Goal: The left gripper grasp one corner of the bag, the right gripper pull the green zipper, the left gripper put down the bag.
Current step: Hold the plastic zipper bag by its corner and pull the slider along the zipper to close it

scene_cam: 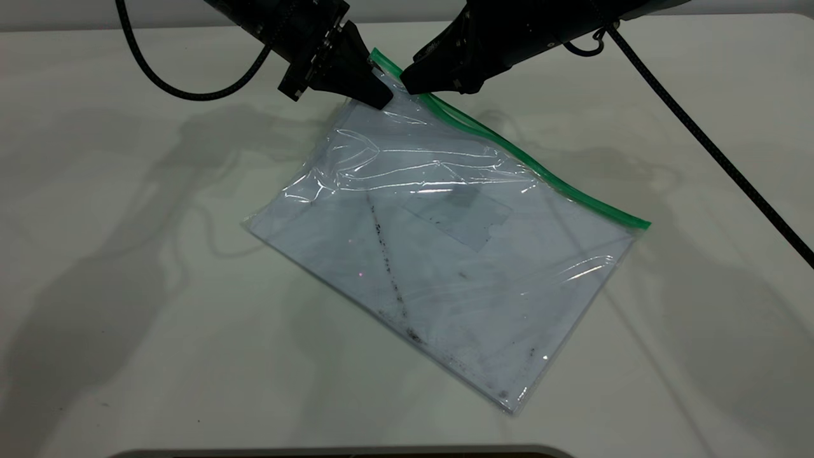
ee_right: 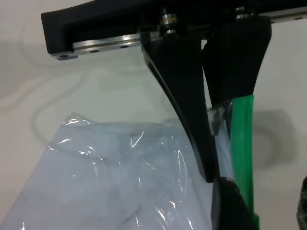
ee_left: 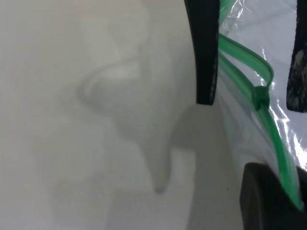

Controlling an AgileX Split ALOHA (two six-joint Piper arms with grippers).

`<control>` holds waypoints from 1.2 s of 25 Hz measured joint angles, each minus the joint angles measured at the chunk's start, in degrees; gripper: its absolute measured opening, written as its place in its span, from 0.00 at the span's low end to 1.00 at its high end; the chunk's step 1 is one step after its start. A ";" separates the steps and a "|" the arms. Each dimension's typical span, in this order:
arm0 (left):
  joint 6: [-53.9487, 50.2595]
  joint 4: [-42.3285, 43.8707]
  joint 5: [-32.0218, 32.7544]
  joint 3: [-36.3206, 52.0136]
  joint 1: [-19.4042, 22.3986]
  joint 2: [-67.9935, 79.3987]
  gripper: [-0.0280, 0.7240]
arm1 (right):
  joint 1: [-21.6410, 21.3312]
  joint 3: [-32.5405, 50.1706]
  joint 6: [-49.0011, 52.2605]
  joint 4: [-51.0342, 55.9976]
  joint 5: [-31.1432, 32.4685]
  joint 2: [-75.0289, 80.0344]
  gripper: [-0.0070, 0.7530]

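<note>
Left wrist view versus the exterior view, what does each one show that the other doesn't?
Only the left wrist view shows the green zipper split into two strips that join at a small knot-like point, between the right claw fingers. Only the exterior view shows the whole bag, its far corner lifted and its near end on the table, with the right claw at the strip. Both show the green edge and clear plastic.

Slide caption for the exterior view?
Both black grippers, left and right, meet at the clear plastic bag's raised green-zipper corner.
</note>
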 joint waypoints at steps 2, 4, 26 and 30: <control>0.00 -0.26 0.00 0.00 0.00 0.00 0.11 | 0.00 0.00 0.00 0.00 0.00 0.05 0.50; 0.05 -0.87 0.00 0.00 0.00 0.00 0.11 | 0.00 -0.08 0.00 0.00 0.00 0.24 0.49; 0.51 -2.44 -0.53 0.00 0.29 0.06 0.11 | -0.03 -0.53 0.00 -4.65 -0.89 0.75 0.05; 0.64 -6.90 -0.53 0.00 1.80 0.11 0.11 | -0.71 -0.57 0.00 -4.09 -2.73 0.75 0.05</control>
